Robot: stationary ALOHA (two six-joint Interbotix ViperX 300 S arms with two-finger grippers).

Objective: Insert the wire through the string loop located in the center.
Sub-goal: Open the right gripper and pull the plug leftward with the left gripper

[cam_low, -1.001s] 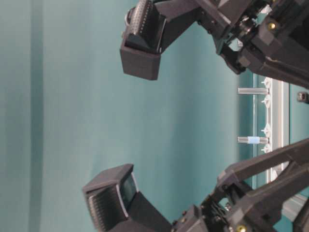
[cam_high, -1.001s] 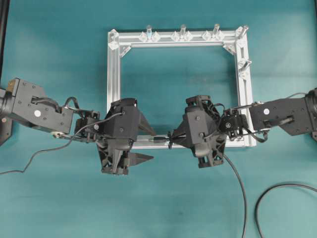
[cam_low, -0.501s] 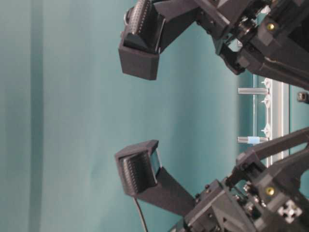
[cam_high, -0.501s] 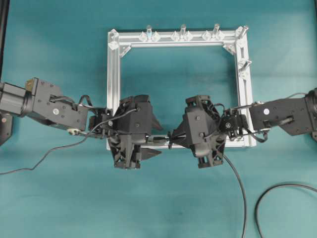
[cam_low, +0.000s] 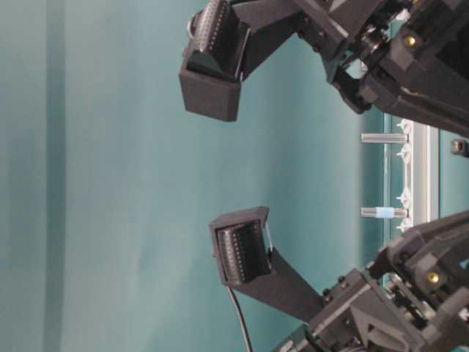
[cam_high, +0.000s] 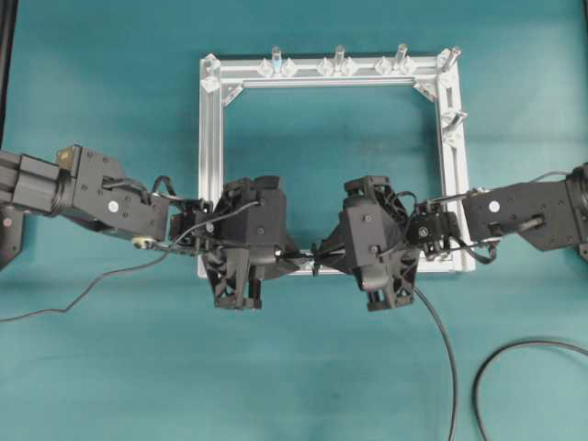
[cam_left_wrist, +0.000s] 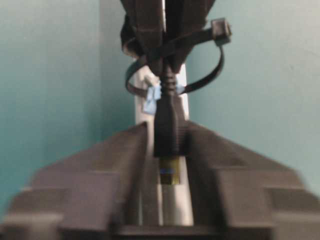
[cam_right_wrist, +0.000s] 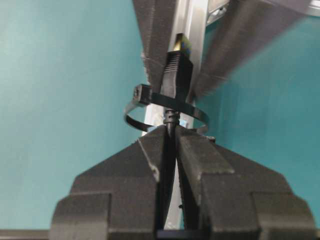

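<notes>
Now at the hand-over step: the wire (cam_right_wrist: 171,125) has its plug end already poked through the string loop (cam_right_wrist: 165,107), a black cable-tie-like ring hanging on the near bar of the square aluminium frame (cam_high: 210,165), with a bluish-white fitting (cam_left_wrist: 151,97) beside it. The plug (cam_left_wrist: 170,132), a black moulded body with a yellowish metal tip, sits on the far side of the loop as the right wrist view shows it.

Right hand (cam_right_wrist: 170,137): fingers pressed nearly together on the thin cable just short of the loop, feeding it from the right. Left hand (cam_left_wrist: 167,150): fingers drawn in on either side of the plug body and flanking it closely; in the left wrist view they look to be in contact with it, though blur leaves the firmness of that grip uncertain. In the overhead view both hands (cam_high: 303,260) meet at the middle of the near frame bar over the teal counter (cam_high: 110,73).

Judged next move: the left hand must secure the plug, the right must release, and the left then draws the cable straight through along the bar without snagging the plug shoulder on the ring.

No brand, label or legible writing appears in any view.
</notes>
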